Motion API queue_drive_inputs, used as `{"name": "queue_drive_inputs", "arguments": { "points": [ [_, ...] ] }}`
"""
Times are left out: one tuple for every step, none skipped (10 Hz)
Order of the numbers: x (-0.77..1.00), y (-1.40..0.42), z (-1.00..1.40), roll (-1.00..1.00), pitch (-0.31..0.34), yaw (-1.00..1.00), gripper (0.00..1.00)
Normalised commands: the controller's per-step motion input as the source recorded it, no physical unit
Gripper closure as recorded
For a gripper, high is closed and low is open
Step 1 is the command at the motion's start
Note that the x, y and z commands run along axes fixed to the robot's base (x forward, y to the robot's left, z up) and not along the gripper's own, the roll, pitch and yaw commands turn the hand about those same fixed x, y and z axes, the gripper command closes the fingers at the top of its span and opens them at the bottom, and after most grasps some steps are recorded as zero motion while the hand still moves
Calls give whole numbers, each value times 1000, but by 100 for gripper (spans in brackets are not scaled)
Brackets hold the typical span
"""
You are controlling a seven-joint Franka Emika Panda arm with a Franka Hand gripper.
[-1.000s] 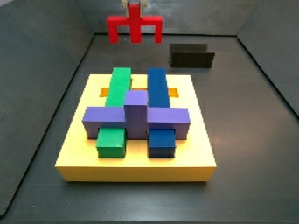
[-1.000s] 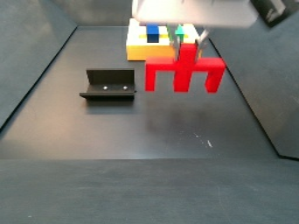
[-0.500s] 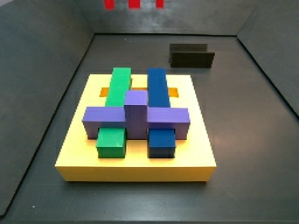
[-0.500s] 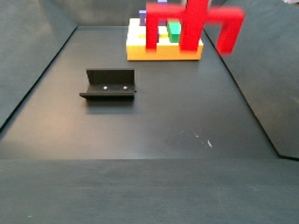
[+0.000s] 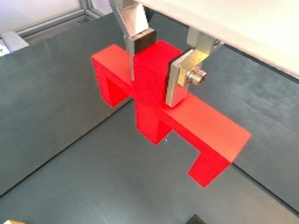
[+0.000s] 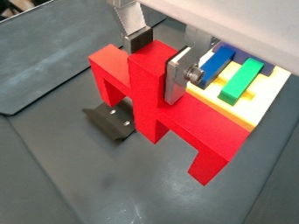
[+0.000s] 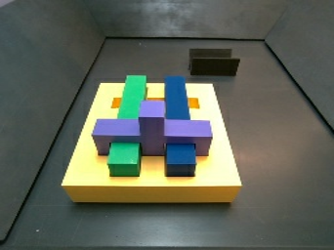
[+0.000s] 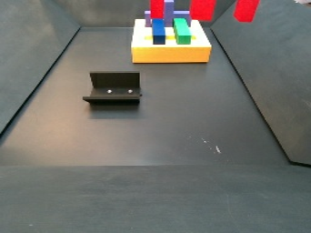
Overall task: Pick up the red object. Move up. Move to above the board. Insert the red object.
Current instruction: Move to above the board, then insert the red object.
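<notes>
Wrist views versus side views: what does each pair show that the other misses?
Only the wrist views show the gripper, its silver fingers clamped on the whole red object. Only the side views show the complete yellow board with its purple block. Both pairs share the fixture, the green block, the blue block, and at least part of the red object.

1 fixture (image 7: 214,63) stands upright on the dark floor (image 8: 183,118), at 1 o'clock in a side view.
</notes>
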Motion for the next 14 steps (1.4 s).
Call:
{"name": "queue_drive_inputs", "arguments": {
  "points": [
    [168,-1400,179,45,367,-32,100],
    [173,-1400,184,67,328,-3,100],
    [193,-1400,183,-13,212,1,100],
    [201,-1400,182,-20,182,-2,100],
    [215,-1400,188,0,151,7,100],
    [231,-1400,191,-14,144,6,100],
    [252,-1400,197,11,137,11,100],
    [292,-1400,202,7,143,11,100],
    [205,-815,124,19,150,8,100],
    [154,-438,76,32,150,5,100],
    [-94,171,-337,0,-29,-14,100],
    [0,380,-434,0,-1,-17,100],
    [0,463,-509,29,0,-31,100],
    [0,329,-629,86,0,-31,100]
  ]
}}
